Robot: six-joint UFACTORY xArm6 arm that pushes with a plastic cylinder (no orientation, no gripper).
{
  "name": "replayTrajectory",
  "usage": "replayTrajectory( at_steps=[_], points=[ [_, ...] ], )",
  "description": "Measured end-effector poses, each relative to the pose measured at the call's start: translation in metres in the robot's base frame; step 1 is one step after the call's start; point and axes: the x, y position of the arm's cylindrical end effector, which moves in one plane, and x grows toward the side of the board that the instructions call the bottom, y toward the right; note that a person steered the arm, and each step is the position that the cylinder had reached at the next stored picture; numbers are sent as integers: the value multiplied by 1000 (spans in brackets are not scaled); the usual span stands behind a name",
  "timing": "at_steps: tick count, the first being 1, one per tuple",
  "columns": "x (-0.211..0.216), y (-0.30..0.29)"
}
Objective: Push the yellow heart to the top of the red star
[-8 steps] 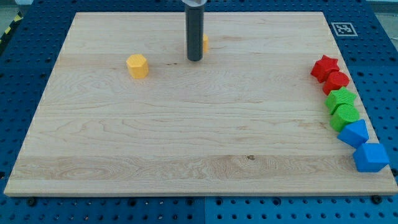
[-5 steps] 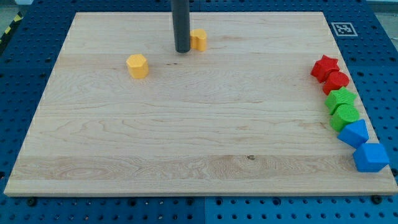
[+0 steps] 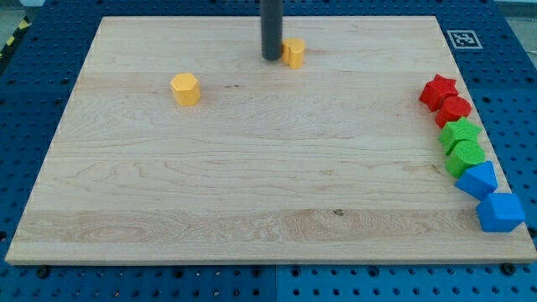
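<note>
My tip [image 3: 272, 57] touching left side of yellow heart [image 3: 293, 53], near board's top edge; bare rod, nothing gripped. Red star [image 3: 439, 90] well apart, far right. Risk: off-centre contact, heart spinning aside or sliding off top edge.

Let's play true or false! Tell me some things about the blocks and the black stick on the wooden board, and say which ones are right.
1. My tip is right beside the yellow heart, on its left side in the view. True.
2. The red star sits in the middle of the board. False: it is at the view's right edge, at the top of a row of blocks.
3. There are two blue blocks. True.
4. The yellow heart already touches the red star. False: they are far apart.
5. The other yellow block lies to the view's right of my tip. False: it lies to its left.
</note>
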Motion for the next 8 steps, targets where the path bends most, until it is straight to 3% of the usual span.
replayTrajectory(
  at_steps=[8],
  points=[
    [11,140]
  ],
)
